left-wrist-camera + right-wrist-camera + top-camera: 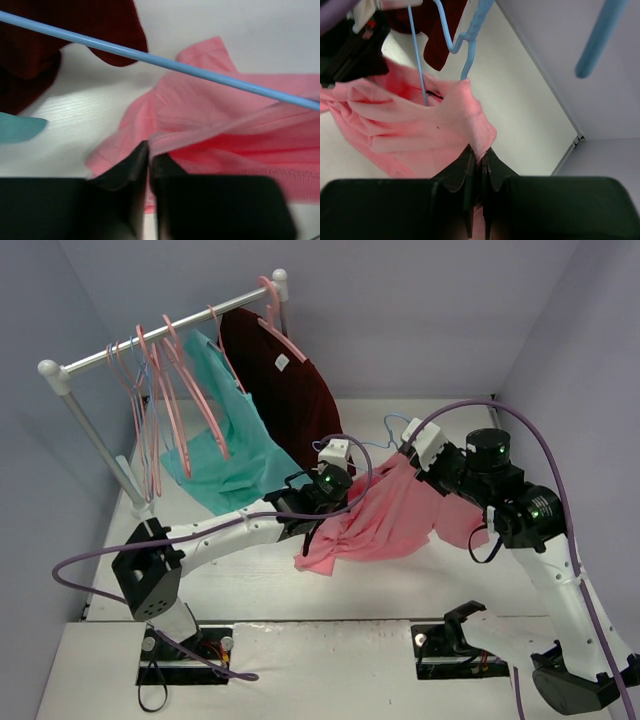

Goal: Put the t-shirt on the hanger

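The salmon-pink t-shirt (pixel 385 525) hangs bunched between both grippers, its lower part trailing on the white table. My left gripper (pixel 338 506) is shut on a folded edge of the t-shirt (pixel 210 125), with the cloth pinched between its jaws (pixel 149 150). My right gripper (pixel 407 466) is shut on a ribbed edge of the t-shirt (pixel 465 110), lifted above the table (pixel 481 152). The thin light-blue hanger (pixel 465 37) has its hook above the cloth and one wire running down into it. In the left wrist view the hanger (pixel 160 60) crosses as a straight bar just above the shirt.
At the back left stands a white rail (pixel 160 340) with several pink hangers (pixel 190 390), a teal shirt (pixel 225 455) and a dark maroon shirt (pixel 285 390). Lilac walls close in the back and both sides. The maroon hem (pixel 30 55) hangs near the left gripper.
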### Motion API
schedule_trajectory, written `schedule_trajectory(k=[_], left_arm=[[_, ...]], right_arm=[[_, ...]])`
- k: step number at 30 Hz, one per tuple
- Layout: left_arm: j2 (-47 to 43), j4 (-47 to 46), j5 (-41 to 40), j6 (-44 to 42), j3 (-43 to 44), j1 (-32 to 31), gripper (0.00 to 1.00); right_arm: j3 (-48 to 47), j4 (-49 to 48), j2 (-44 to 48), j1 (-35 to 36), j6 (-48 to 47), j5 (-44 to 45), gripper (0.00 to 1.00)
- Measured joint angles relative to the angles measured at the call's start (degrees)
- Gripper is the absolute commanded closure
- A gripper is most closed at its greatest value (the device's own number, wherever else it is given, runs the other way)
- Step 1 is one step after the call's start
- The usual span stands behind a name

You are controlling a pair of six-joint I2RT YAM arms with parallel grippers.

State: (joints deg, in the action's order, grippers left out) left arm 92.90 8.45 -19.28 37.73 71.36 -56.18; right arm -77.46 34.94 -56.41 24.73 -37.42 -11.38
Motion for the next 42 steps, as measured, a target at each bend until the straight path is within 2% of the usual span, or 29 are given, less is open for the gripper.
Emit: schedule_trajectory(k=[8,13,24,27,32,35,42], left_arm=[[-4.0,2.2,-1.1,-1.1,0.1,7.3,1.0],[-4.6,5.9,-0.5,-2.5,3.6,11.6,1.0],[-4.8,14.2,-1.6,-9.3,14.5,13.1,1.0],[-5.2,16.3,-2.1,-10.4,15.5,11.8,1.0],[-5.1,22.4,-5.0,-10.7,18.8,5.4,1.0],[-4.2,27.7,-6.6,-10.7,25.4,2.1,1.0],[-3.7,32.0,-11.5,-13.5,43.8,-0.8,1.0]], right_arm=[[3.0,-0.1,2.9,0.0,1.3,-0.6,1.0],[4.8,-0.1,6.0,0.0,2.2,-1.2,1.0],[7.6,-0.2,8.2,0.0,2.7,-0.8,1.0],[7.5,-0.4,7.4,0.0,2.7,-0.9,1.0],[3.0,0.2,3.3,0.0,2.7,-1.9,1.0],[-2.6,-0.3,-0.7,0.0,2.4,-3.4,1.0],[-16.5,-1.5,-7.3,0.0,0.8,-8.1,1.0]])
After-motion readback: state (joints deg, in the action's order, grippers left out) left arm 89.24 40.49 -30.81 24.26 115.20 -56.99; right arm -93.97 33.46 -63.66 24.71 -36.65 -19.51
